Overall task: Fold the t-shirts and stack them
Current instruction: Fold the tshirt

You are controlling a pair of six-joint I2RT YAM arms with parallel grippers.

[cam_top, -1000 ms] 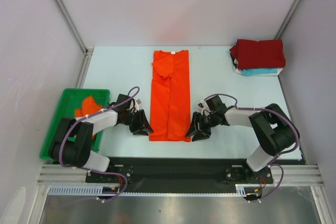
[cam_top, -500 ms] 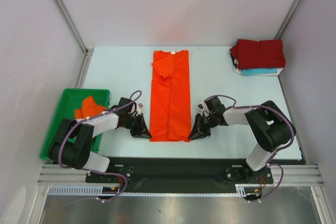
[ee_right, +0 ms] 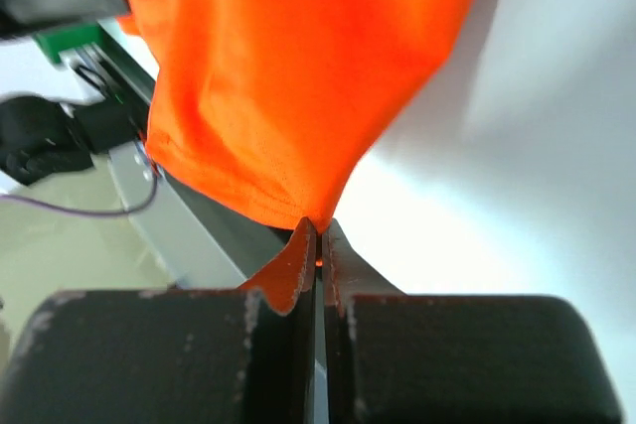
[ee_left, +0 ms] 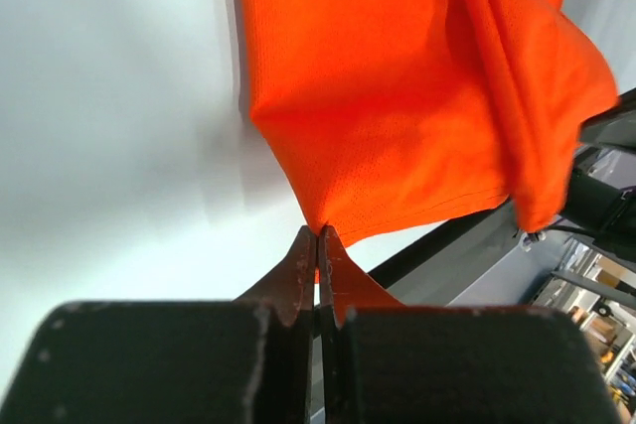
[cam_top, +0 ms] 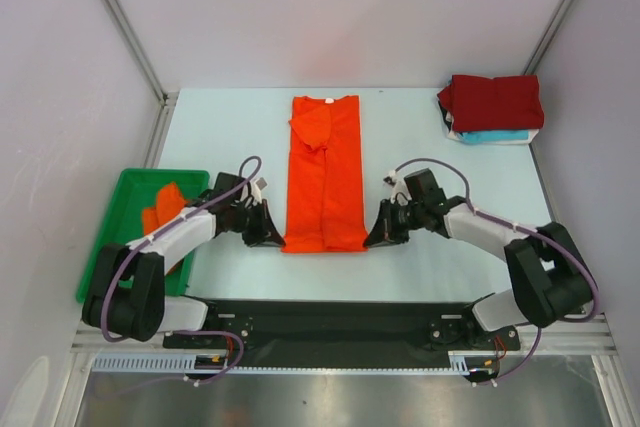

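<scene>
The pale blue table top (cam_top: 225, 127) was enclosed at the back and both sides by plain white wall panels (cam_top: 330, 7), joined by slanting aluminium posts (cam_top: 120, 22). A black base plate (cam_top: 340, 322) ran along its near edge. Lighting was even, probably from overhead.

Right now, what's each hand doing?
Left hand: closed, holding the orange t-shirt by its near left corner.
Right hand: closed, holding the same shirt's near right corner.

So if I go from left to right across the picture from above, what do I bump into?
green tray → left gripper → long orange t-shirt → right gripper → pile of folded t-shirts
</scene>
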